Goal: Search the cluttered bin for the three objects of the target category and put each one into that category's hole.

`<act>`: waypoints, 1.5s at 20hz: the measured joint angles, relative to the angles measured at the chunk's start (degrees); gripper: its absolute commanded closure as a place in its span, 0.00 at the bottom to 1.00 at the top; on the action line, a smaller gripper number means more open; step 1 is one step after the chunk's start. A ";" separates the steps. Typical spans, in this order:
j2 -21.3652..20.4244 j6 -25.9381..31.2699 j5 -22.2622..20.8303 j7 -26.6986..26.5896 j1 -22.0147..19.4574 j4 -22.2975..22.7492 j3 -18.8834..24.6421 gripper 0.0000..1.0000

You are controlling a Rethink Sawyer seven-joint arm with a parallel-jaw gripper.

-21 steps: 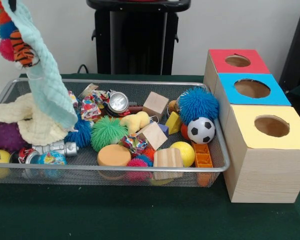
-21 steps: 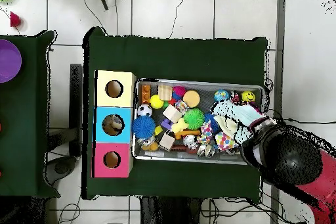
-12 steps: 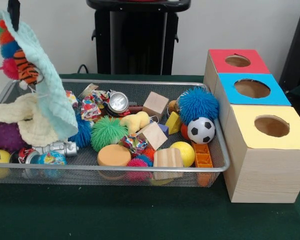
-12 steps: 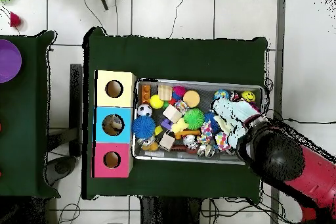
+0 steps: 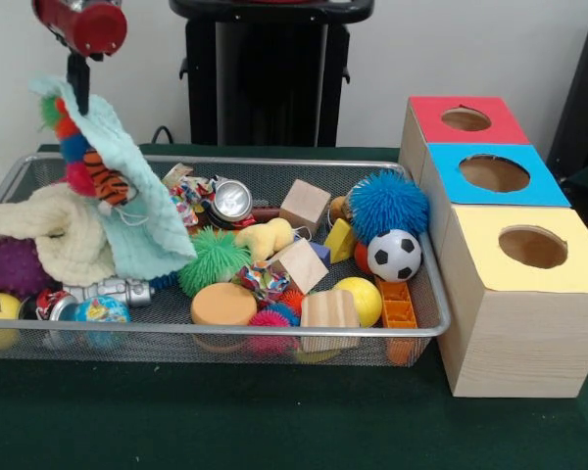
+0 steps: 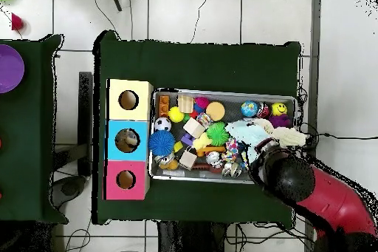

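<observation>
My gripper (image 5: 78, 90) hangs over the left end of the wire bin (image 5: 274, 333), shut on a pale teal cloth (image 5: 137, 211) that drapes down into the bin. A colourful pom-pom toy with a tiger-striped part (image 5: 98, 176) dangles against the cloth. In the overhead view the red arm (image 6: 325, 197) covers the gripper, and the cloth (image 6: 249, 131) shows beside it. Three boxes stand by the bin, each with a round hole: red (image 5: 465, 119), blue (image 5: 494, 173), yellow (image 5: 532, 247). Something lies inside the blue box's hole (image 6: 127, 140).
The bin holds a cream cloth (image 5: 39, 240), a green spiky ball (image 5: 211, 259), a blue spiky ball (image 5: 387, 204), a soccer ball (image 5: 394, 255), wooden blocks (image 5: 305, 206), an orange disc (image 5: 223, 305), a metal can (image 5: 232, 199) and a yellow ball (image 5: 360, 299).
The arm has swung toward the bin's middle and lower, carrying the teal cloth and toy along. The cloth now hides the small blue spiky ball by the green one.
</observation>
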 measured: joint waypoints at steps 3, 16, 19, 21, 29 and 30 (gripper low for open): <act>1.18 0.00 0.04 0.00 0.01 0.80 0.07 1.00; 3.01 -0.02 -0.10 0.00 -0.02 1.99 1.63 0.00; 2.96 0.00 -0.11 0.00 -0.02 2.00 1.68 0.00; 2.45 0.24 0.11 0.00 0.04 2.01 1.68 0.00; -2.42 3.08 2.93 0.00 2.59 2.05 1.66 0.00; -3.27 3.74 3.56 0.00 3.29 2.06 1.66 0.00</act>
